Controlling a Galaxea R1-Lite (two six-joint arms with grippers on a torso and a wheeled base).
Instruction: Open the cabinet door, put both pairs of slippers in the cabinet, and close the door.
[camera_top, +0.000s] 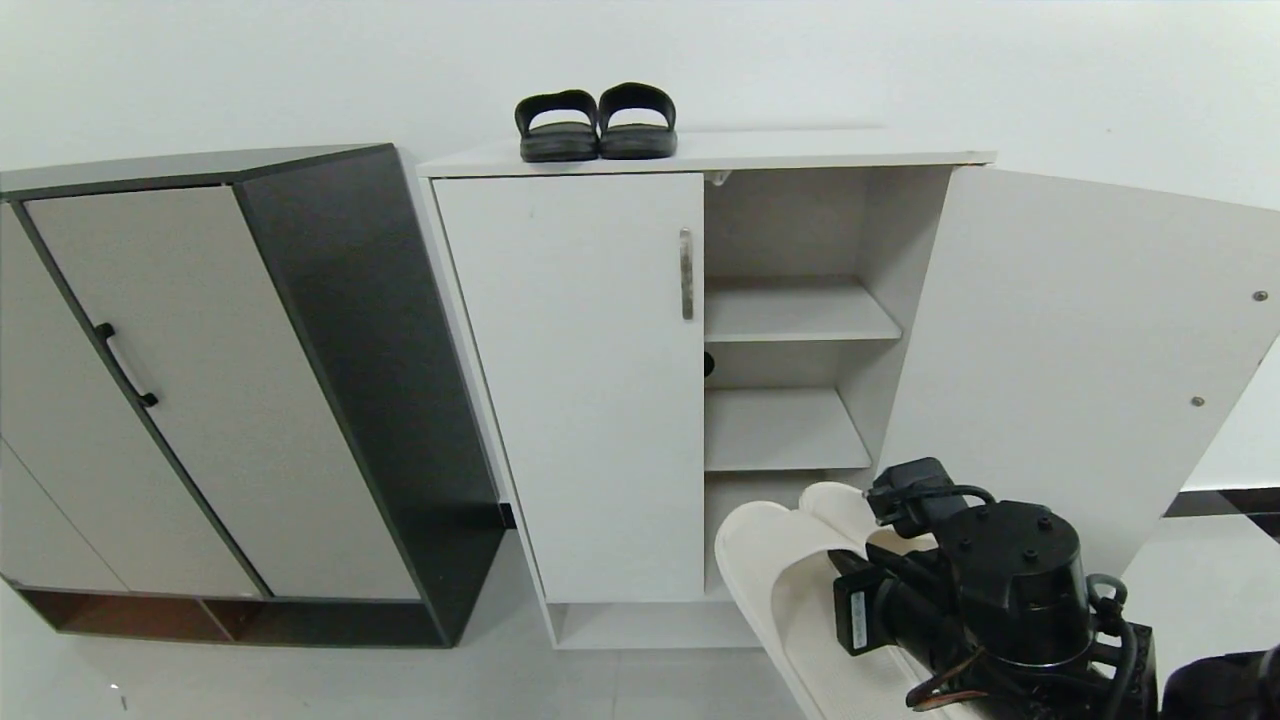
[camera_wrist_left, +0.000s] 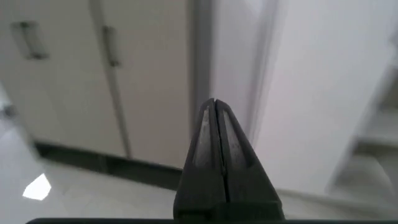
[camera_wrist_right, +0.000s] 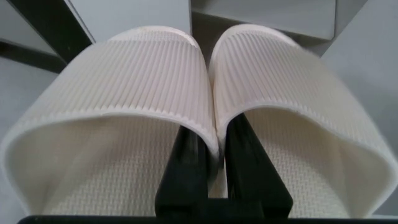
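A pair of white slippers (camera_top: 790, 580) hangs low in front of the white cabinet's (camera_top: 570, 380) open right half. My right gripper (camera_wrist_right: 214, 171) is shut on them, its fingers (camera_wrist_right: 183, 168) inside the two slippers (camera_wrist_right: 155, 81) and pinching their inner walls together. A pair of black slippers (camera_top: 597, 125) stands on the cabinet top, toes toward the wall. The right door (camera_top: 1080, 350) is swung wide open, and the left door with its metal handle (camera_top: 686, 273) is closed. My left gripper (camera_wrist_left: 215, 124) is shut on nothing, out in front of the cabinets.
Inside the open half are two bare shelves (camera_top: 800, 310) (camera_top: 780, 430) and a bottom compartment behind the white slippers. A grey and black cabinet (camera_top: 200, 380) with closed doors stands to the left, a narrow gap from the white one. Pale floor lies in front.
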